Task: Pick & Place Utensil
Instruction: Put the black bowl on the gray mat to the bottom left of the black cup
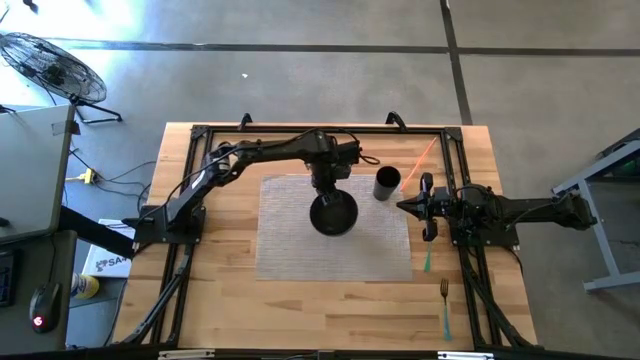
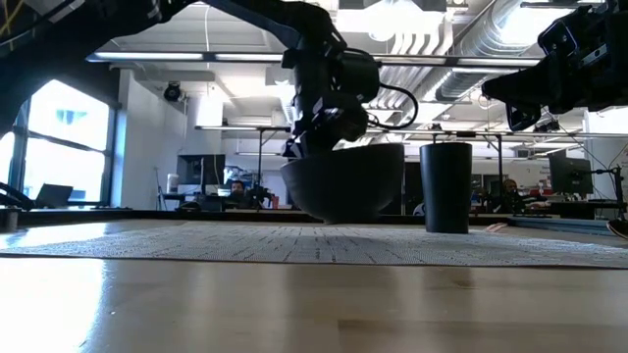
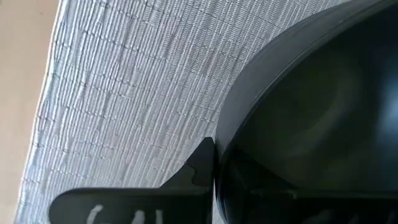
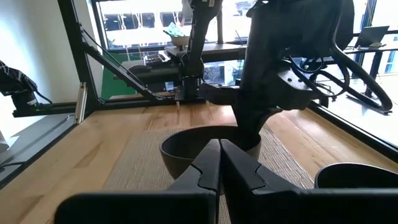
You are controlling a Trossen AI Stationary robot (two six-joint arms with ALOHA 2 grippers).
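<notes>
A black bowl (image 1: pixel 332 215) is over the grey woven placemat (image 1: pixel 290 235); in the low view the bowl (image 2: pixel 343 186) hangs tilted just above the mat. My left gripper (image 1: pixel 325 192) reaches in from the table's left and is shut on the bowl's far rim. My right gripper (image 1: pixel 412 206) waits shut at the mat's right edge, touching nothing. A black cup (image 1: pixel 387 183) stands upright on the mat's far right corner. An orange utensil (image 1: pixel 422 157) lies behind the cup. A green fork (image 1: pixel 445 300) and a teal utensil (image 1: pixel 427 262) lie on the wood at right. My left gripper holds the bowl by its rim (image 3: pixel 219 155) on the far side, coming from above and pointing down. One finger (image 3: pixel 200 167) is outside the wall; the other, inside the bowl, is lost in the dark. The bowl (image 2: pixel 343 186) hangs tilted, its base slightly off the mat.
A black frame (image 1: pixel 300 130) borders the table. The right arm's base (image 1: pixel 480 215) sits at the right, the left arm's base (image 1: pixel 165 225) at the left. Bare mat (image 1: pixel 290 250) lies left of and nearer than the bowl. A fan (image 1: pixel 50 65) stands on the floor.
</notes>
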